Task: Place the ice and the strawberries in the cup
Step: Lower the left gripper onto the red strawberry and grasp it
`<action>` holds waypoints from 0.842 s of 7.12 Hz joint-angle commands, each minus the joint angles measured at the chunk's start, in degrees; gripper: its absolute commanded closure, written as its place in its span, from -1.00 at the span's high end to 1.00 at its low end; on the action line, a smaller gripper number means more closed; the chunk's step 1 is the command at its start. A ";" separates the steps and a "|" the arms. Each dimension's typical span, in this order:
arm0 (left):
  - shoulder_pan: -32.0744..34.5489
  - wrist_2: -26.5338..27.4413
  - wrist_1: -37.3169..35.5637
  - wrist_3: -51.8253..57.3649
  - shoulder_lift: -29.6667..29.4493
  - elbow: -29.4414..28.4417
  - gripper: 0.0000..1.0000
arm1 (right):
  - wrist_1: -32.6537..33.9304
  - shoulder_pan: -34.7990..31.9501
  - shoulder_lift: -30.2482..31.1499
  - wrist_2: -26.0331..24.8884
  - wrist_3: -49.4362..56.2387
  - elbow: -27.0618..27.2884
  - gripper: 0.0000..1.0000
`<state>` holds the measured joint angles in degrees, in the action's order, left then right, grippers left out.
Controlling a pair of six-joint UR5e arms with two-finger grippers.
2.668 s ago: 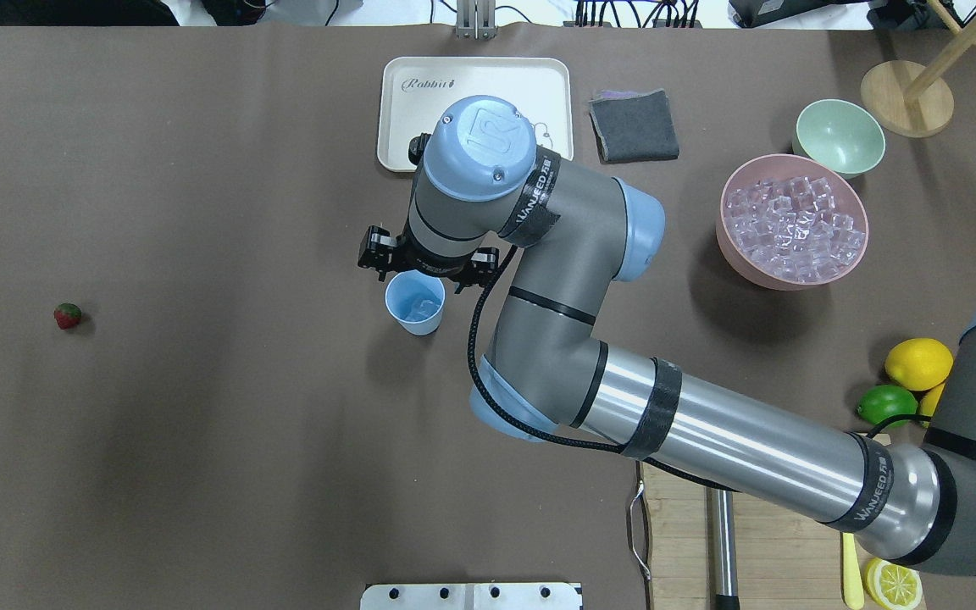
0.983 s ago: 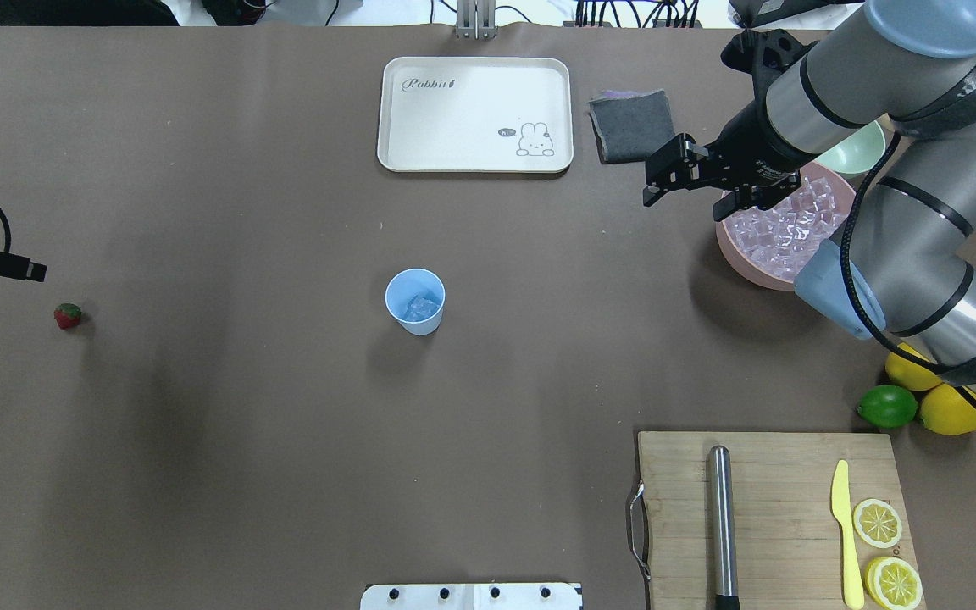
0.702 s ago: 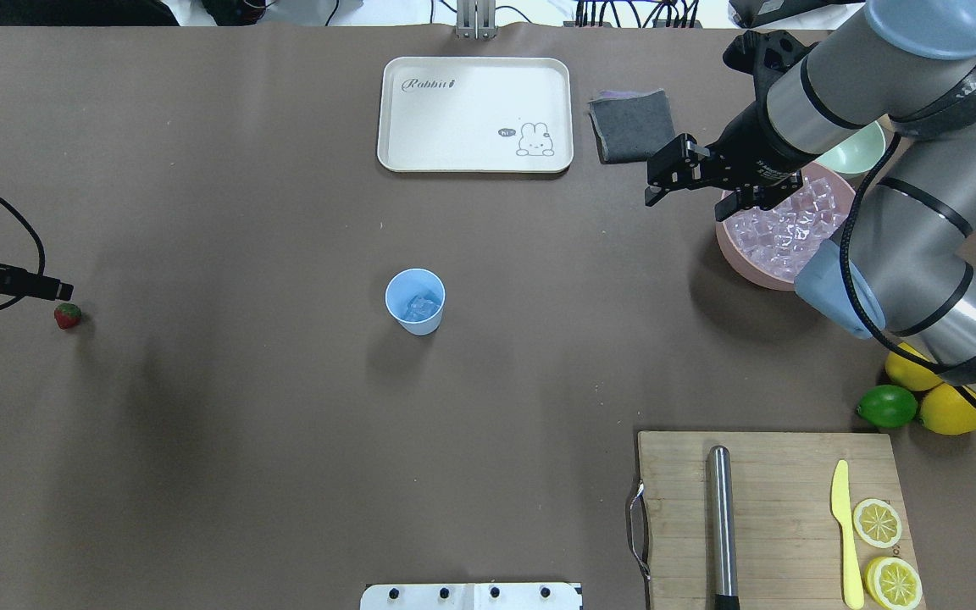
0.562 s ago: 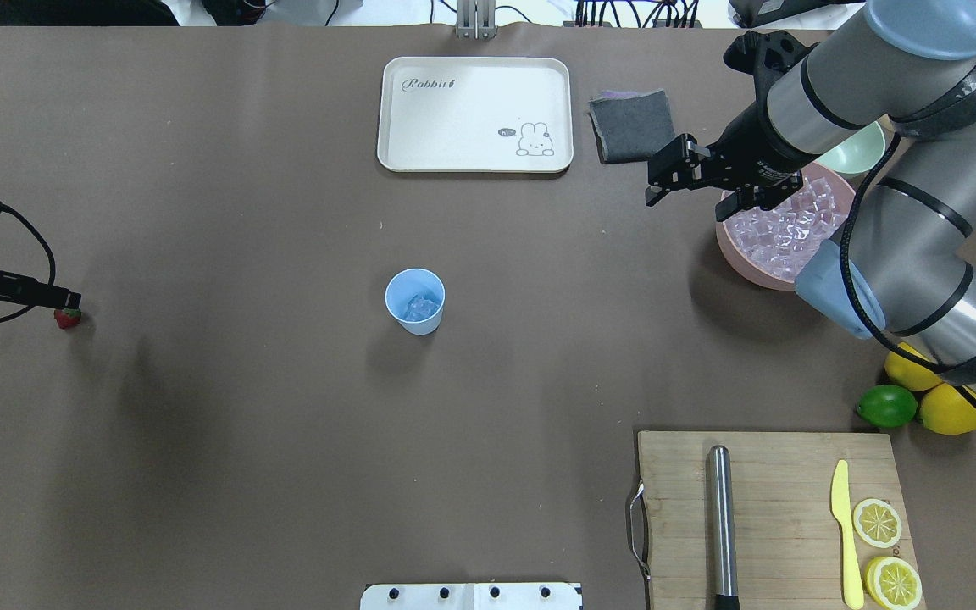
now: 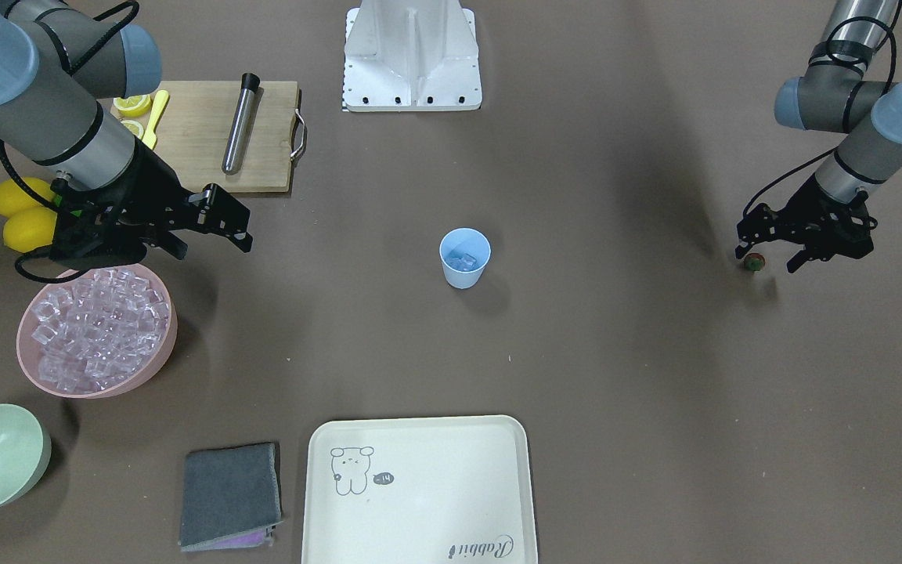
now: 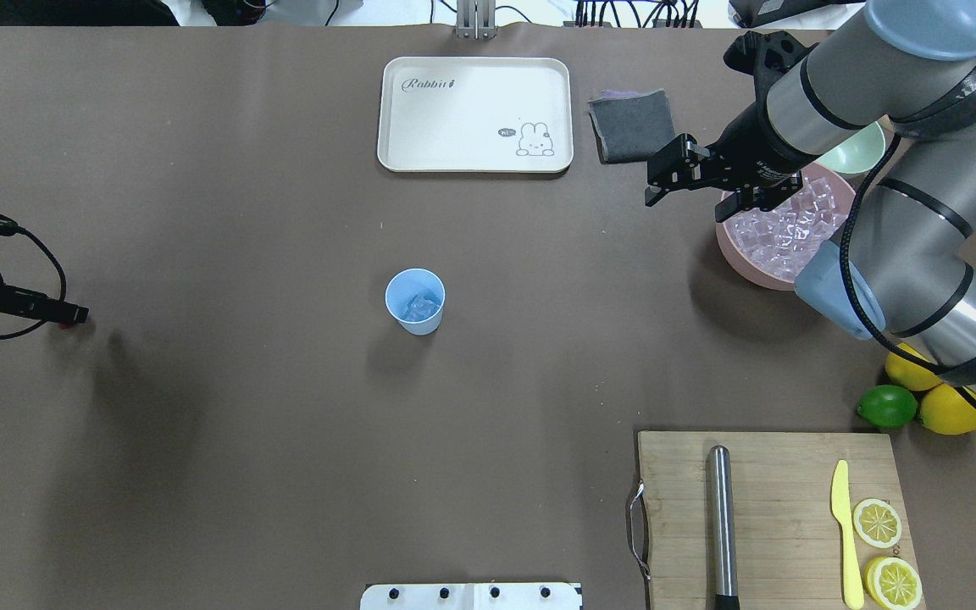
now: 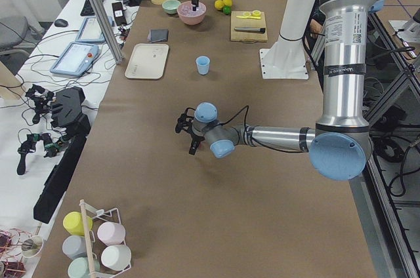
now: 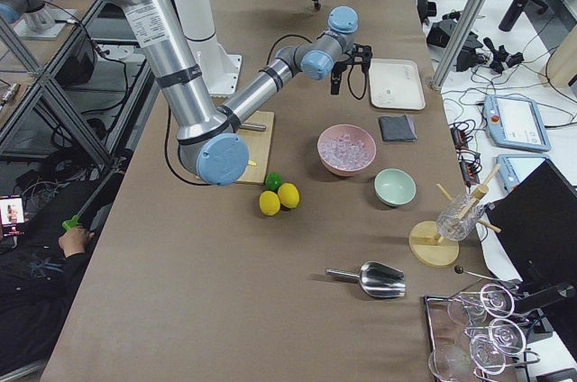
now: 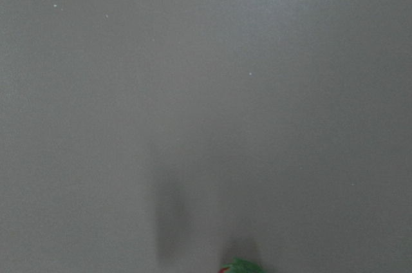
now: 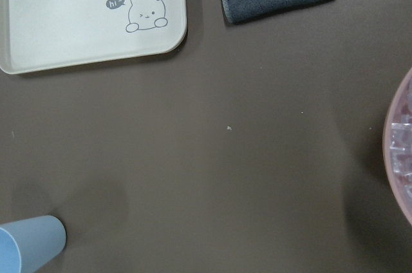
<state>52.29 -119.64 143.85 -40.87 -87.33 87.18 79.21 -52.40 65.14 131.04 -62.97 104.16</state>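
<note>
Hovering low over the bench: left pincer spread, just beside strawberry | right pincer spread, near pink bowl

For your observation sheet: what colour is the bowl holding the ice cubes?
Pink. The bowl of ice shows best in the exterior front-facing view.

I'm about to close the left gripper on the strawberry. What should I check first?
1. Left gripper open: ok.
2. Strawberry centred in that gripper: cannot tell; the front view shows it off to one side.
3. Cup upright, mouth uncovered: ok.
4. Ice in the cup: ok.
5. Right gripper away from the cup, open and empty by the pink bowl: ok.
</note>
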 commanded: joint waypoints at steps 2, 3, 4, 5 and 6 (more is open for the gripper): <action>-0.78 0.10 0.12 -0.17 -0.12 0.35 -0.14 | -0.02 0.01 -0.01 0.09 0.04 -0.18 0.98; -0.96 0.11 0.12 -0.26 -0.29 0.35 -0.14 | 0.06 0.01 -0.01 0.09 0.13 -0.27 0.98; -1.05 0.11 0.12 -0.26 -0.55 0.27 -0.28 | 0.06 0.01 -0.01 0.09 0.22 -0.27 0.98; -1.05 -0.07 0.12 -0.35 -0.73 0.18 -0.99 | -0.02 0.01 -0.10 0.18 0.22 -0.18 0.98; -0.71 -1.55 -0.06 0.09 -0.99 0.79 -1.00 | 0.06 0.01 -0.27 0.35 0.22 0.08 0.98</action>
<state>51.34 -120.05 143.92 -41.08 -88.06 87.56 79.23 -52.38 65.01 131.24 -62.77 104.02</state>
